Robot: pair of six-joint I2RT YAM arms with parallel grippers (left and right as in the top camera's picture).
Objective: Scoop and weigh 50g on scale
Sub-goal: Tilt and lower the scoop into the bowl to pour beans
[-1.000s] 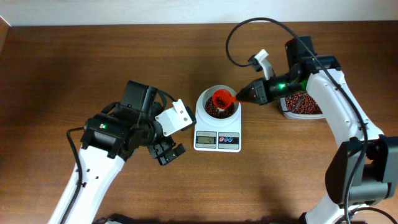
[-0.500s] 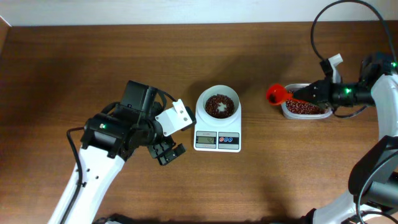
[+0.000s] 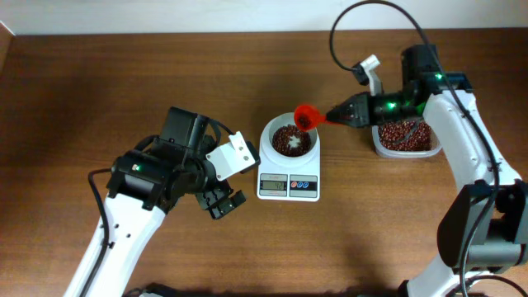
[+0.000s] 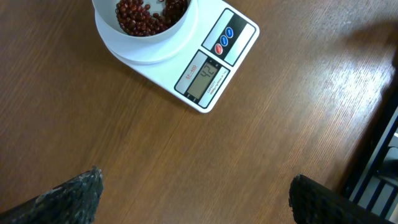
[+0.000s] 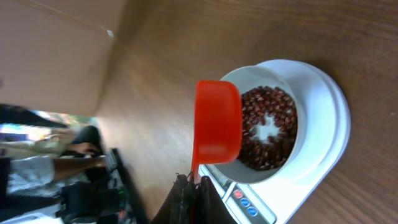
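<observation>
The white scale (image 3: pixel 289 186) stands mid-table with its round bowl (image 3: pixel 271 130) on top, and dark red-brown beans (image 3: pixel 289 142) lie in that bowl. My right gripper (image 3: pixel 337 116) is shut on the handle of an orange-red scoop (image 3: pixel 307 116), whose cup hangs over the bowl's upper right rim. In the right wrist view the scoop (image 5: pixel 217 121) shows its outer side above the beans (image 5: pixel 270 127), so its contents are hidden. My left gripper (image 3: pixel 223 200) hovers wide open left of the scale (image 4: pixel 211 74), holding nothing.
A clear plastic tub (image 3: pixel 377 144) holding more beans sits right of the scale, under my right arm. Black cables loop above the right arm. The table's far edge runs along the top of the overhead view.
The right arm swung the scoop from the bowl out to the tub and has brought it back to the bowl's right rim. The left arm has stayed still.
</observation>
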